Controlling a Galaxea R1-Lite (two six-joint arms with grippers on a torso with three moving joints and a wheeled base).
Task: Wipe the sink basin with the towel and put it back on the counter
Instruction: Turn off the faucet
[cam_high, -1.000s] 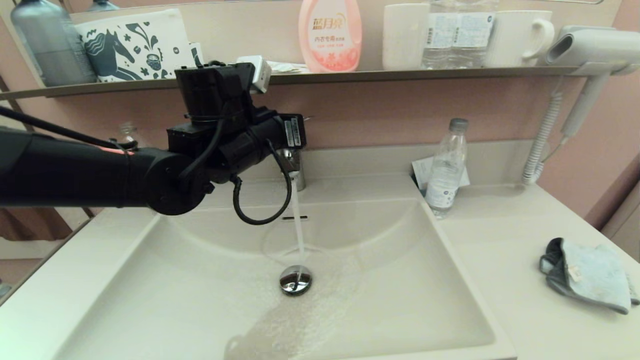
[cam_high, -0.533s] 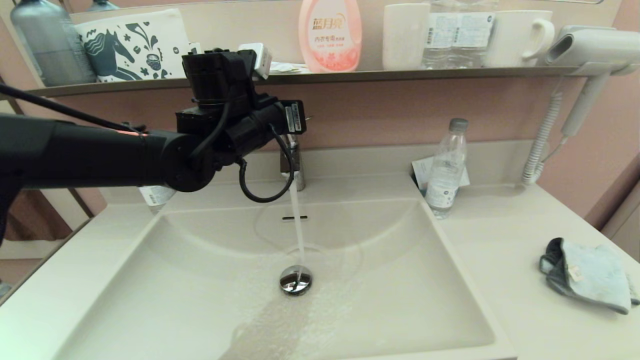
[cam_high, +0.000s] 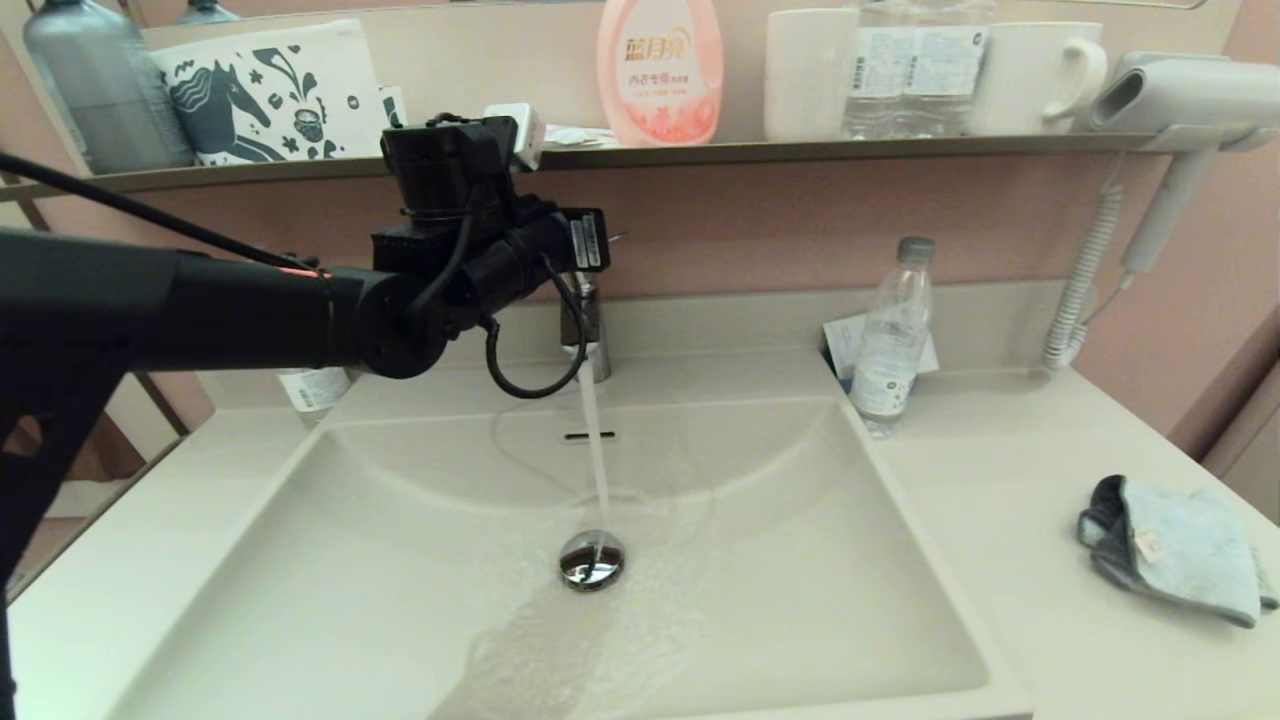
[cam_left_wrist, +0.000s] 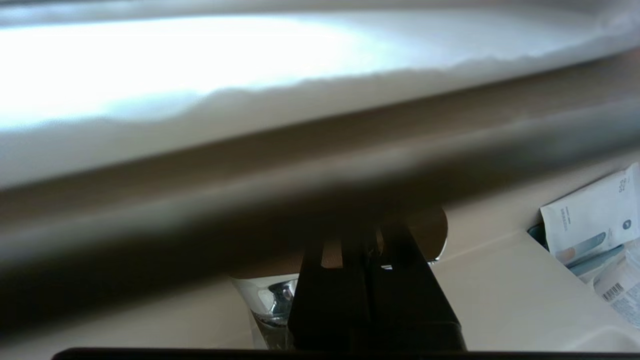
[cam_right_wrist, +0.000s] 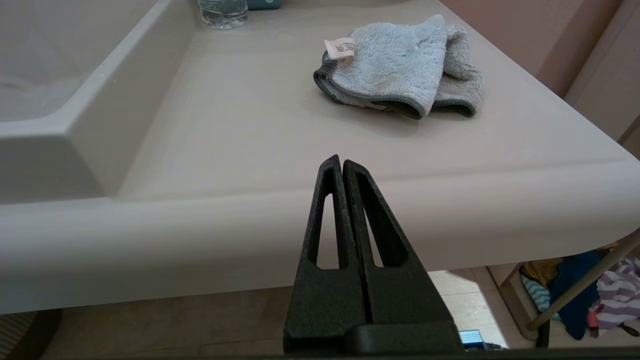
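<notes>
The cream-white sink basin (cam_high: 800, 600) has water running from the chrome faucet (cam_high: 592, 340) onto the drain plug (cam_high: 591, 558), below the overflow slot (cam_high: 590, 436). My left arm (cam_high: 470, 270) reaches across to the faucet top. Its gripper (cam_left_wrist: 362, 227) is shut, tips against the faucet handle just under the dark shelf. The light blue towel (cam_high: 1175, 560) with grey edging lies crumpled on the counter (cam_high: 1000, 480) at the right. My right gripper (cam_right_wrist: 342, 161) is shut and empty, low in front of the counter's front edge (cam_right_wrist: 250, 225), short of the towel (cam_right_wrist: 400, 65).
A clear plastic bottle (cam_high: 892, 335) and a sachet (cam_high: 845, 345) stand at the basin's back right corner. Another bottle (cam_high: 312, 388) is at the back left. The shelf (cam_high: 800, 150) above carries a pink soap bottle, cups and bottles. A hair dryer (cam_high: 1180, 95) hangs at the right.
My left arm has lifted and shifted a little right and back at the faucet, uncovering more of it. Water keeps running. The towel has not moved.
</notes>
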